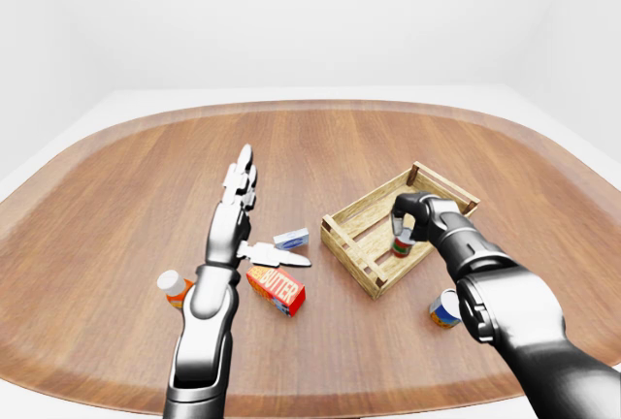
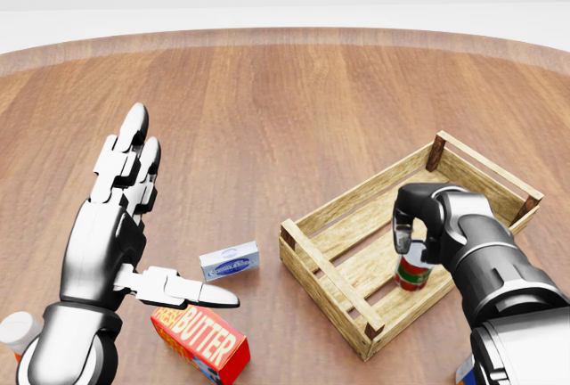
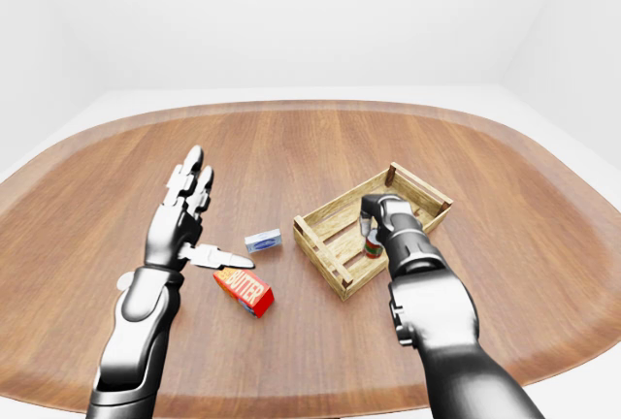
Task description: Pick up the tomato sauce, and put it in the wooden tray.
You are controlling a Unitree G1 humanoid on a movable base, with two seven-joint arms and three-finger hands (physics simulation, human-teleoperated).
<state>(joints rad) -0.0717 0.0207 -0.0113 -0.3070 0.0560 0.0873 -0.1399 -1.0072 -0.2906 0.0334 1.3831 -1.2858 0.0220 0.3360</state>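
Observation:
The tomato sauce can, red with a green band, stands upright inside the wooden tray, near the tray's lower right wall in the head view. My right hand reaches into the tray from the lower right and its fingers curl round the top of the can. My left hand is open, fingers straight and thumb out, raised above the table at the left, well apart from the tray.
A red butter box and a small blue-and-white box lie left of the tray. An orange bottle with a white cap stands at the far left. Another can stands below the tray, by my right forearm.

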